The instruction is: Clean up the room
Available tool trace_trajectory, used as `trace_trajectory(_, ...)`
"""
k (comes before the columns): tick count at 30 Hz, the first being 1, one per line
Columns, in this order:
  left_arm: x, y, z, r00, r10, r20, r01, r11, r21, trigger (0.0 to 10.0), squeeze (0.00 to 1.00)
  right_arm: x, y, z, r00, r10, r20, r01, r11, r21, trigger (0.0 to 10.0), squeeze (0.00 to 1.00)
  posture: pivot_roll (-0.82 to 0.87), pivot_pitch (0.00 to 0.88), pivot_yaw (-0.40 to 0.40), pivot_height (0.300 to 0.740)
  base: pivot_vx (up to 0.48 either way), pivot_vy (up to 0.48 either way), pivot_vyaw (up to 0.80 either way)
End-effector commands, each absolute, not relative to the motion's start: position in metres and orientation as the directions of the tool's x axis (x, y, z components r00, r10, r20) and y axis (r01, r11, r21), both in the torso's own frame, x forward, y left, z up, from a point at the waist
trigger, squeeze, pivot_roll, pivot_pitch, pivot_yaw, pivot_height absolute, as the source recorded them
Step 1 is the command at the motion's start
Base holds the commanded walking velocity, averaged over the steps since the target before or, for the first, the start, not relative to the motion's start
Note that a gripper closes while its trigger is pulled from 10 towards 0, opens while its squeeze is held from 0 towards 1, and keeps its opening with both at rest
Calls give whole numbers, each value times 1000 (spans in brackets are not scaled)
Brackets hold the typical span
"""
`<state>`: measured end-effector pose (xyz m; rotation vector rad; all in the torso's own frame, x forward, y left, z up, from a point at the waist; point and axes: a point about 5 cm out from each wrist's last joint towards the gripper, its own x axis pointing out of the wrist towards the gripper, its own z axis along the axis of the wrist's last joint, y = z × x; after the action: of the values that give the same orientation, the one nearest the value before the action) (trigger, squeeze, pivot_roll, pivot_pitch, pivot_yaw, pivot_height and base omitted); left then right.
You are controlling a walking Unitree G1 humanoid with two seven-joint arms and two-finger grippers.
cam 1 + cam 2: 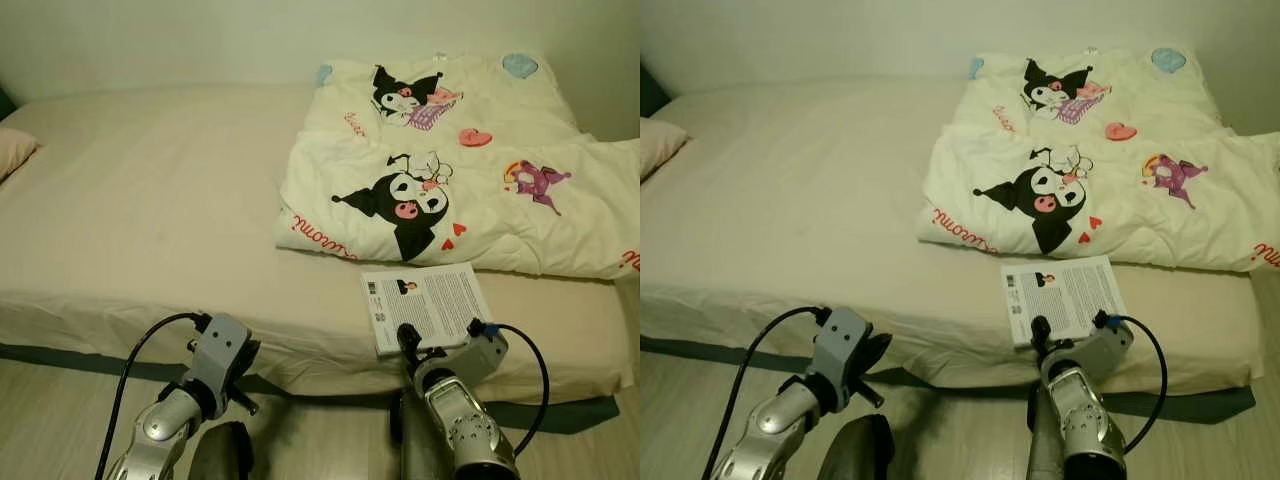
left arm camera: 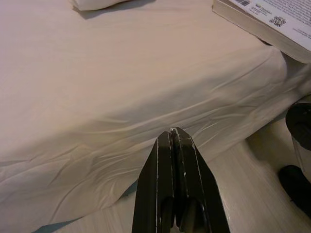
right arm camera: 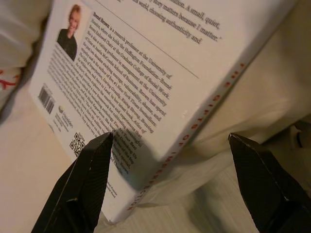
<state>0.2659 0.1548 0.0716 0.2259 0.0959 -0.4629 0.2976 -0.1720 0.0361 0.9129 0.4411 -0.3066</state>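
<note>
A white book [image 1: 425, 305] lies back cover up near the front edge of the bed [image 1: 150, 220], just in front of a cream cartoon-print quilt [image 1: 450, 170]. My right gripper [image 3: 171, 137] is open at the book's near corner, one finger over the cover and the other out beyond the spine and the mattress edge; from the head its fingers [image 1: 406, 336] reach that corner. My left gripper [image 2: 172, 131] is shut on nothing, low in front of the mattress side, left of the book [image 2: 272, 19].
A pink pillow [image 1: 15, 150] lies at the bed's far left. The cream sheet hangs over the mattress front, with a dark base strip [image 1: 560, 415] below it. Pale wood floor [image 1: 60, 420] lies under both arms.
</note>
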Motion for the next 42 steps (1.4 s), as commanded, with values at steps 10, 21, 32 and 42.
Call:
trace_trajectory(10, 260, 161, 63, 889, -421, -180, 454, 863, 221, 10000, 0, 310, -177, 48, 892, -115, -438, 428, 531, 732, 10000, 0, -115, 245, 129, 562, 0, 0, 0)
trace_trajectory(21, 260, 163, 64, 888, -423, -182, 456, 860, 227, 10000, 0, 322, -180, 68, 932, -96, -350, 340, 563, 753, 10000, 0, -113, 246, 133, 562, 0, 0, 0)
trace_trajectory(32, 259, 165, 63, 885, -427, -186, 462, 855, 236, 10000, 0, 323, -177, 77, 956, -61, -288, 269, 573, 774, 10000, 0, -114, 244, 133, 562, 0, 0, 0)
trace_trajectory(42, 254, 169, 62, 884, -427, -193, 464, 851, 244, 10000, 0, 313, -173, 86, 969, 1, -248, 197, 605, 771, 10000, 0, -112, 237, 126, 562, 0, 0, 0)
